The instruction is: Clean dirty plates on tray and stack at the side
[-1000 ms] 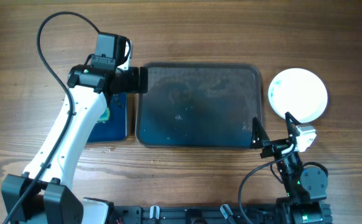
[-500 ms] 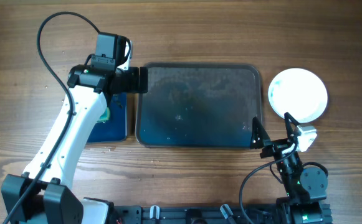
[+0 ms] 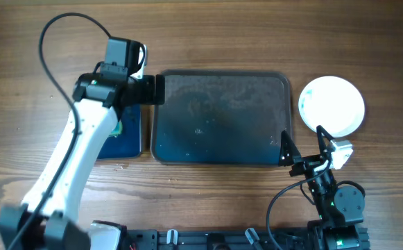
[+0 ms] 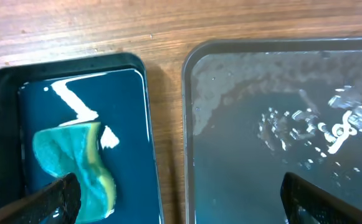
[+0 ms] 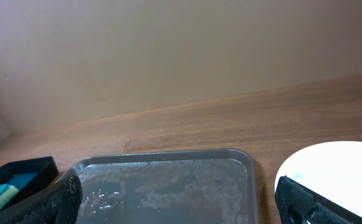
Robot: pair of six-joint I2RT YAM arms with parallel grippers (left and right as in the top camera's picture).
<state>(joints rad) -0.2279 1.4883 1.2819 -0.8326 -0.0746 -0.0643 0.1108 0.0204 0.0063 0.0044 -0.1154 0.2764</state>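
Observation:
The large dark tray (image 3: 256,83) lies mid-table, wet and streaked, with no plate on it; it also shows in the left wrist view (image 4: 243,93) and the right wrist view (image 5: 168,180). The white plates (image 3: 331,105) sit as a stack on the table right of the tray, also in the right wrist view (image 5: 336,168); I cannot tell how many. My left gripper (image 3: 161,89) is open and empty, straddling the gap between the small blue tray and the big tray (image 4: 181,196). My right gripper (image 3: 302,149) is open and empty near the tray's front right corner (image 5: 177,199).
A small dark blue tray (image 3: 128,132) with a teal sponge (image 4: 75,162) and some water lies left of the big tray. A black cable (image 3: 69,28) loops over the back left. The robot bases stand along the front edge.

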